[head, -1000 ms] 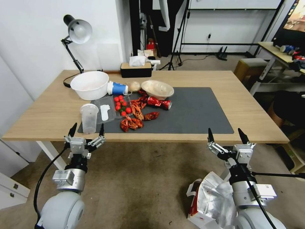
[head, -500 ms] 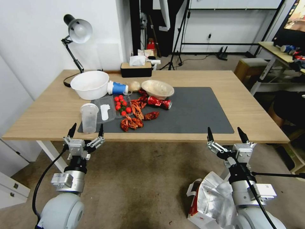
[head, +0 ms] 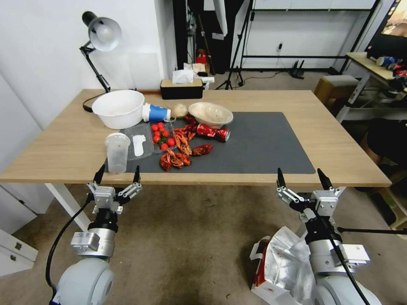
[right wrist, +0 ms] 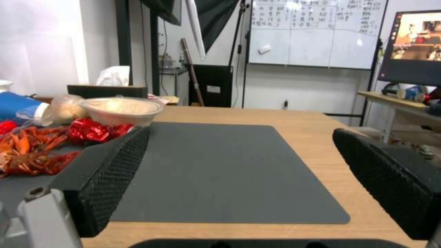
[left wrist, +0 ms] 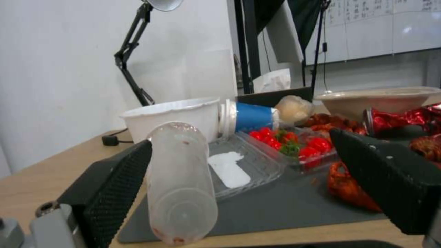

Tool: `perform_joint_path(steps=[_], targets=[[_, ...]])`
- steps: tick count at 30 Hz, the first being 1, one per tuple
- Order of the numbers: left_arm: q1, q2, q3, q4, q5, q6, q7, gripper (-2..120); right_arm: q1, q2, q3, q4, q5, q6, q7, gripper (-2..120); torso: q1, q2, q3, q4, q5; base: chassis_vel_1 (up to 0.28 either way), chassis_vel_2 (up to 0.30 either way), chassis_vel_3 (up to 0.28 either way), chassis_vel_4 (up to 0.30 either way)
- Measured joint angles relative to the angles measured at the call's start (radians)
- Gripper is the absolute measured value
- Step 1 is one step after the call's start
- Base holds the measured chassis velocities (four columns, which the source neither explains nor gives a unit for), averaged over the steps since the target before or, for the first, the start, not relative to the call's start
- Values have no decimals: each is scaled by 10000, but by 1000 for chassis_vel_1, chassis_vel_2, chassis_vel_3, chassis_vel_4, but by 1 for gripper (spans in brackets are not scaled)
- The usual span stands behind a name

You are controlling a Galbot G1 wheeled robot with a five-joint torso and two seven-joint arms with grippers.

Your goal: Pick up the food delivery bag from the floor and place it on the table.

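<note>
On the floor [head: 190, 237], low right in the head view, sits the food delivery bag [head: 282, 264]: foil lining crumpled open, red side panel facing left, white strap at its far-left corner. The right arm's wrist housing covers part of its right side. It lies below and in front of the table [head: 330, 144], near edge side.

Right gripper [head: 302, 178] hangs in the air just in front of the table's near edge, above the bag, jaws spread wide, holding nothing. Left gripper [head: 118, 174] is at the same height further left, also wide apart and empty, just below the clear plastic cup [head: 117, 152].

Right wrist view looks level across the tabletop: dark grey mat [right wrist: 220, 165], mostly bare on this side, with a beige bowl [right wrist: 120, 109] and crushed red can [right wrist: 94, 131] at its far edge. Bag isn't visible from there.

Left wrist view gives the clutter close up: cup [left wrist: 181, 182] between the fingers' sightline, white bowl [left wrist: 172, 119], tipped blue paper cup [left wrist: 250, 117], cherry tomatoes [left wrist: 289, 141] in a clear tray, crayfish shells [left wrist: 354, 186]. Head view adds the desk lamp [head: 99, 36] and tissue box [head: 181, 88] at the table's back.
</note>
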Motion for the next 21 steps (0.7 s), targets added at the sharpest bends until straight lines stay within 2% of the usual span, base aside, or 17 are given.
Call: perform_joint_path(steps=[21], targets=[[220,6,87,-40,75,-97,-19,97,4,124,-11,1,-42,45,9,100,-446,-1034,-584,0,0,0,0,0,0]])
